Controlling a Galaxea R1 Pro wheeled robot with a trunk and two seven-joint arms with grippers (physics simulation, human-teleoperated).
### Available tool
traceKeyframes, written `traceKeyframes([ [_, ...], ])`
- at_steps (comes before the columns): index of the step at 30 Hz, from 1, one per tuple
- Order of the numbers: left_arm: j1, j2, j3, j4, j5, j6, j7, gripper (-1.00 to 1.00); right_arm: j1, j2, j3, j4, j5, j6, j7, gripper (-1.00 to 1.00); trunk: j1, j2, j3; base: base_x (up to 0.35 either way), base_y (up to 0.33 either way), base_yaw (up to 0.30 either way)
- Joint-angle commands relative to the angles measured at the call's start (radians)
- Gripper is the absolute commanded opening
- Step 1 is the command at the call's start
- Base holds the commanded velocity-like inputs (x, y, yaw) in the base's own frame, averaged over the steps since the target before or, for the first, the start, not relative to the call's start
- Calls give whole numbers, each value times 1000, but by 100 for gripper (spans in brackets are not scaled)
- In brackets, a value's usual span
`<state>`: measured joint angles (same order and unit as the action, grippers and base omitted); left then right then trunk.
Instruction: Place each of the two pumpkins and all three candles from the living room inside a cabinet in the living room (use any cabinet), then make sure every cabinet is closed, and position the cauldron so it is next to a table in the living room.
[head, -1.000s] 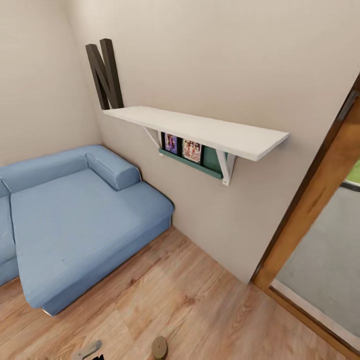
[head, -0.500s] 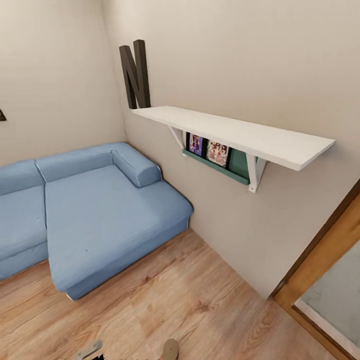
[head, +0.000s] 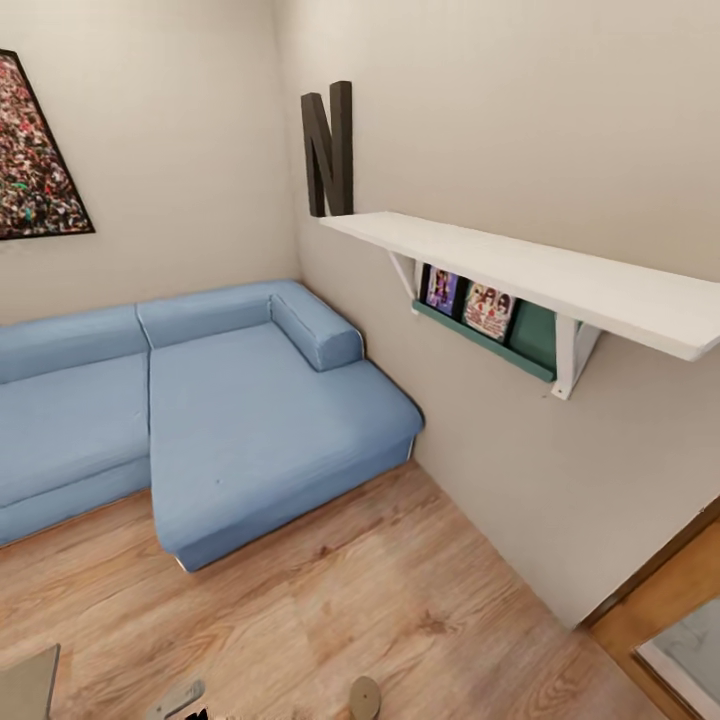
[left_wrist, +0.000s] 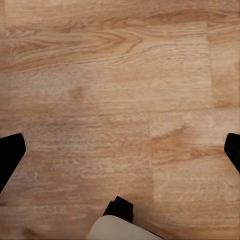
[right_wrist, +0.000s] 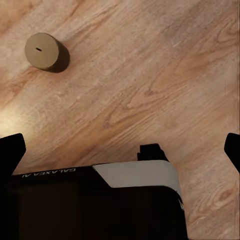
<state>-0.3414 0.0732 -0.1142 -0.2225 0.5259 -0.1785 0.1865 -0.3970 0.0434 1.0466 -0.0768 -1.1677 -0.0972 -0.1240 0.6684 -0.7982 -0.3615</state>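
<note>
Candle (right_wrist: 43, 50), a stubby tan-grey cylinder with a slit in its flat top, is standing upright on the wood-grain floor (left_wrist: 120, 90), near the robot's base. Both claws are pointing down at the planks, fingertips spread wide apart, gripping nothing. Further out, a blue fabric sofa (head: 230, 420) is sitting below a white shelf (head: 540, 275) bearing a dark letter N (head: 328, 150).

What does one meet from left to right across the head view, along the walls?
Framed picture → blue sofa → dark letter N → white shelf → wooden door frame.
</note>
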Motion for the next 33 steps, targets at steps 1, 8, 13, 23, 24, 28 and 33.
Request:
traceKeyframes([
  [1,-1,0,-9,0,6,-3,5,100,0,0,9,-2,-9,-3,-15,100,0,-1,-1,0,0,287],
  [8,-1,0,-9,0,6,-3,5,100,0,0,9,-3,-9,-3,-39,100,0,-1,-1,0,0,287],
  [13,-1,0,-9,0,6,-2,5,100,0,0,9,-3,-9,-3,-40,100,0,-1,-1,0,0,287],
  [23,-1,0,-9,0,6,-3,5,100,0,0,8,-3,-9,-3,-41,100,0,-1,-1,4,0,287],
  [24,-1,0,-9,0,6,-3,5,100,0,0,9,-3,-9,-3,-41,100,0,-1,-1,49,0,287],
  [28,-1,0,-9,0,6,-2,5,100,0,0,9,-3,-8,-3,-42,100,0,-1,-1,90,0,287],
  [33,-1,0,-9,0,6,-2,5,100,0,0,9,-3,-9,-3,-42,100,0,-1,-1,130,0,284],
])
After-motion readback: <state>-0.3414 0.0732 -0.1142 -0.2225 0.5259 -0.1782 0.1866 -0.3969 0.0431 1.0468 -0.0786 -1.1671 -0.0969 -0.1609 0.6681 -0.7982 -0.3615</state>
